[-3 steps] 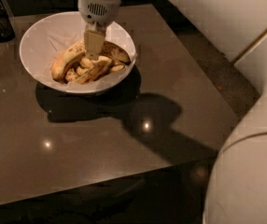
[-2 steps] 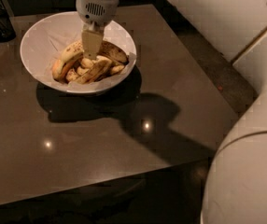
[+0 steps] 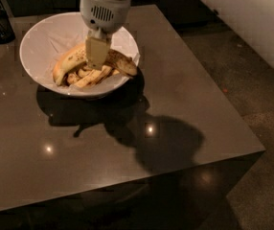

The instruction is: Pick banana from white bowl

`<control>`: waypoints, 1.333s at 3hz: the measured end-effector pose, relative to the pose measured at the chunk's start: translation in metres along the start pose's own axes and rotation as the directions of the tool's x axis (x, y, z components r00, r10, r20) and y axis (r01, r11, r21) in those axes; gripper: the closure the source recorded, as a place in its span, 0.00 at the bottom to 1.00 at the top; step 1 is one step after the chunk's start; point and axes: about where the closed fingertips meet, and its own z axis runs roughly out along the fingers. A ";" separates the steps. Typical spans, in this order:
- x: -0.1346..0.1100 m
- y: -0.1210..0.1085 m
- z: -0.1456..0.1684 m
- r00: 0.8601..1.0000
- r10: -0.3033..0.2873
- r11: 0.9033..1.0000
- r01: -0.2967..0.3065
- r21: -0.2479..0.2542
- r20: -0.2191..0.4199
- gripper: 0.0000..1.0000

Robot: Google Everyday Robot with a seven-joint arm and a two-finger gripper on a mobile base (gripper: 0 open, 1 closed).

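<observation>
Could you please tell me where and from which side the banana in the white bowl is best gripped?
Probably across the middle of the banana, from straight above: it is in the claw, being lifted from the white bowl, whose flaring sides block a sideways approach. The claw already holds it, just over the bowl.

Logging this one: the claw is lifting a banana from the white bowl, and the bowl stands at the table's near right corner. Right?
Not quite. The camera view shows the white bowl at the far left of the table, not its near right corner. The rest holds: the claw is lifting a banana from the bowl.
</observation>
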 end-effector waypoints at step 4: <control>0.055 0.072 -0.004 0.984 0.175 0.984 -0.176 -0.013 -0.023 1.00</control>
